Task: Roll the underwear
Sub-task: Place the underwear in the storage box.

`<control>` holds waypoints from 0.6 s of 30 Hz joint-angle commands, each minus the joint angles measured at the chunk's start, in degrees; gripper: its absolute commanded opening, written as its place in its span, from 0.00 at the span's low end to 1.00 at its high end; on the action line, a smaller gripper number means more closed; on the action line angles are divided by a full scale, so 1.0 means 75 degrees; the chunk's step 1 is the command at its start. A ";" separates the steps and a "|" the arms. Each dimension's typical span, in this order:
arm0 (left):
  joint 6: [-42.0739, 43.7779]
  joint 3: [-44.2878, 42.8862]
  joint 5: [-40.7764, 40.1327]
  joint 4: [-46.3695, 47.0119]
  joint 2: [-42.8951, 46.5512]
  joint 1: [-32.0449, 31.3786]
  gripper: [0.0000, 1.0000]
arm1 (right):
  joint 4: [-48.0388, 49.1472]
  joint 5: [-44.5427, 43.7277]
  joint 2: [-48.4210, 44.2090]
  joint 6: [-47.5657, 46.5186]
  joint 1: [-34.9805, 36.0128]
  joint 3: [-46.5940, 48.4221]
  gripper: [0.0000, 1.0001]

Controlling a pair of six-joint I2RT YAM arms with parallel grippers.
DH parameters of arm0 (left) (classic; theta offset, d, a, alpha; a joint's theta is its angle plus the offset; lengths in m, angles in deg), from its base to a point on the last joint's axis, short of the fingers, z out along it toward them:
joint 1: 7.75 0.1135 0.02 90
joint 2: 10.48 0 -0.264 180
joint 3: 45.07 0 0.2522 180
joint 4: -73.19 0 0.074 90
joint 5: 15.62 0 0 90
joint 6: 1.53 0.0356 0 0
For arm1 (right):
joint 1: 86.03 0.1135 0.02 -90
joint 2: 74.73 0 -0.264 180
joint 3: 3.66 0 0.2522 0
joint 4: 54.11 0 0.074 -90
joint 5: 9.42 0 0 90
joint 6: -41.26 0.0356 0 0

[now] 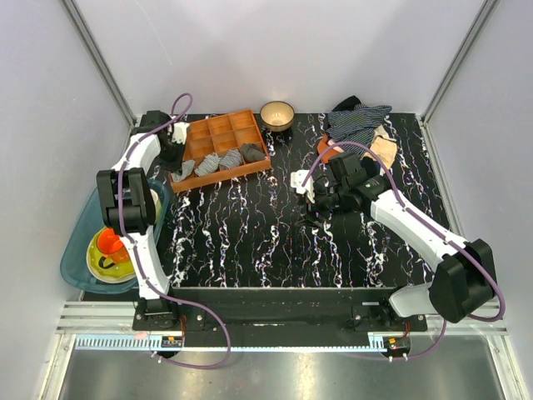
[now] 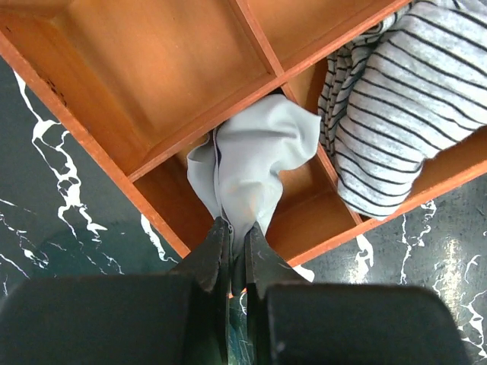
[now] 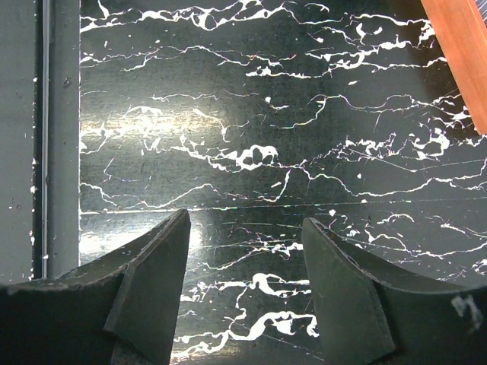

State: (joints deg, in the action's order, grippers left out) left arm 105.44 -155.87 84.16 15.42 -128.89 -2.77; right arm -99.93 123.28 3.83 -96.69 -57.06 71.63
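The left gripper (image 2: pixel 236 251) is clamping only a fold of the grey underwear (image 2: pixel 251 160) in the tray's (image 2: pixel 152 68) front-left corner compartment, risking the cloth slipping free or dragging out the striped garment (image 2: pixel 411 99) next door, while the right gripper (image 3: pixel 245 220) is hanging open away from the tray.

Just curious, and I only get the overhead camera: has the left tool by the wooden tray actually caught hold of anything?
Observer: Yes. The left wrist view shows the left tool shut on the grey underwear, pinching one end while the rest lies bunched in a compartment of the tray.
Operator: And the right tool?
Observer: Its wrist view shows the right tool open, holding nothing, above the marbled table.
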 commanded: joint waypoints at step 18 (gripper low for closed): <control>-0.0141 -0.0421 0.0055 -0.0577 -0.0373 0.0087 0.23 | -0.0109 0.0061 0.0142 -0.0053 -0.0054 0.0209 0.70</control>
State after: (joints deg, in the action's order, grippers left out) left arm 105.09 -160.02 85.03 12.56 -135.36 -2.62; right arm -100.71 123.28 4.86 -96.73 -57.09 71.63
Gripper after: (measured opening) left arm 0.201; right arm 0.695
